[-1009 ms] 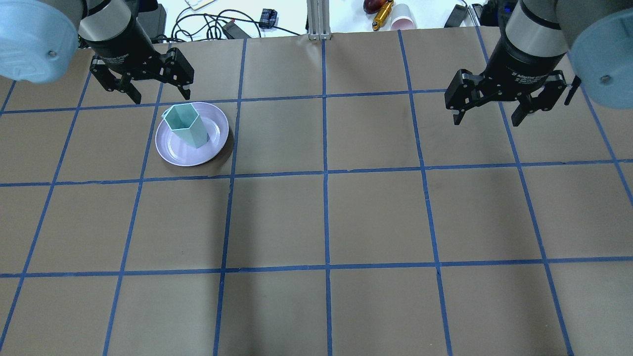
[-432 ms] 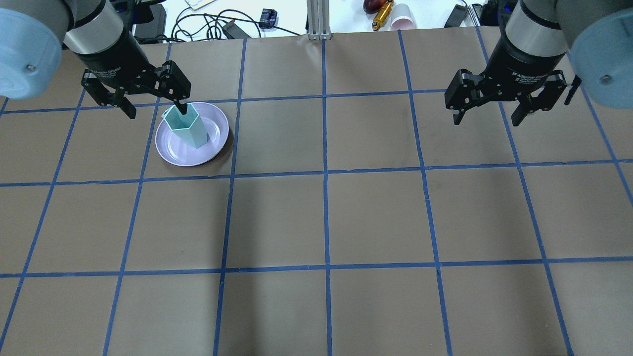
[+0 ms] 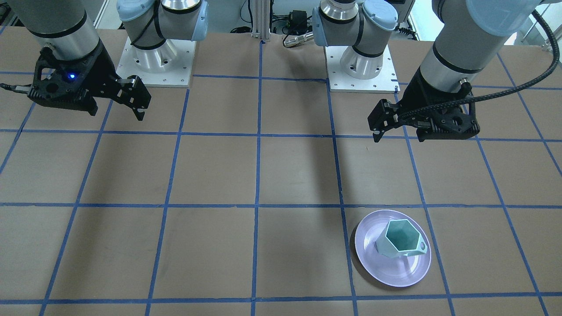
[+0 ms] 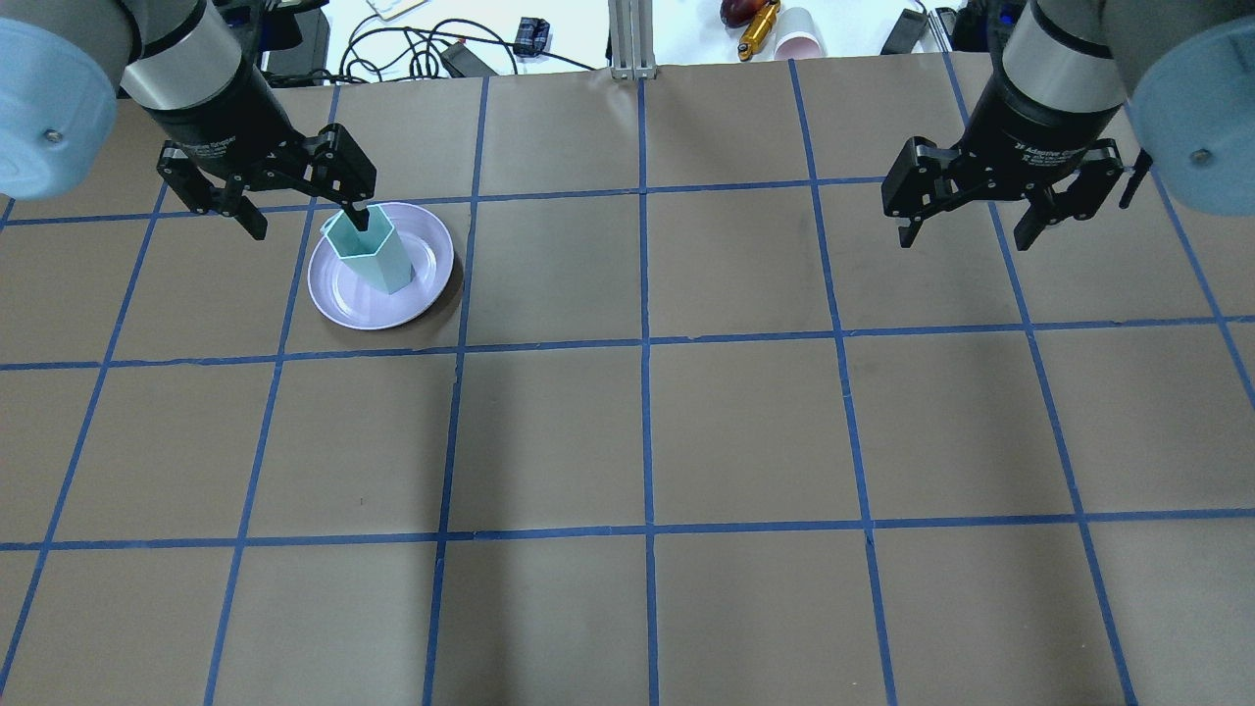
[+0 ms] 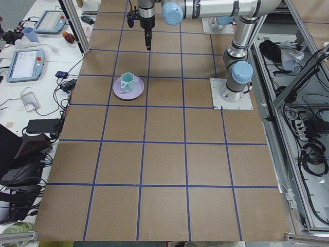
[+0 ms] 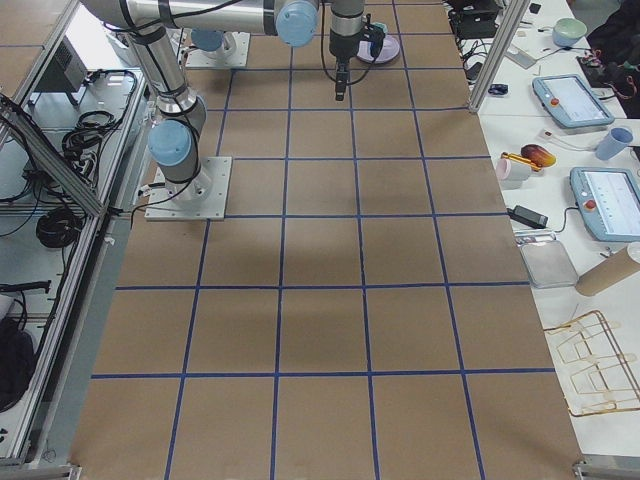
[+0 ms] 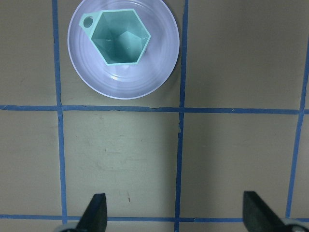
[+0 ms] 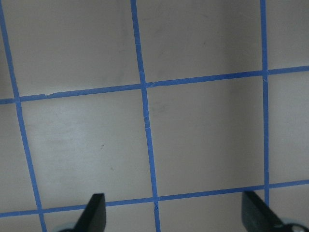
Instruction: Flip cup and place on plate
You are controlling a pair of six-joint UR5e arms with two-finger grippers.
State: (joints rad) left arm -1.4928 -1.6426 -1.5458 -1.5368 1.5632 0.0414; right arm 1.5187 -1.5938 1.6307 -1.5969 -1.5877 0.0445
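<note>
Two hands hang open and empty above the worktop [image 4: 647, 431]. The left hand [image 4: 309, 228] is raised on the robot's side of the plate [image 4: 338, 299], fingers spread wide with nothing between them. The right hand [image 4: 966, 242] is spread just as wide, well apart from the plate along the worktop.

The cup [image 3: 401, 239] stands upright on the plate, mouth up and a little off the plate's centre. Its handle [image 7: 88, 21] points toward the plate's rim. By how things lie, the task looks as good as done, so the main risk is undoing it.

From overhead, one finger of the left hand lines up over the cup's rim. The front view shows the hand clear of the plate and high above it. A low sweep across the plate could still clip the rim and tip the cup. The plate looks glossy, so I judge a nudge would slide the cup toward the rim.

The white lettering [image 4: 1049, 149] on the right hand's black body is too small to read with confidence, and the left hand has a similar line. No label shows on the cup, since its base faces down.
</note>
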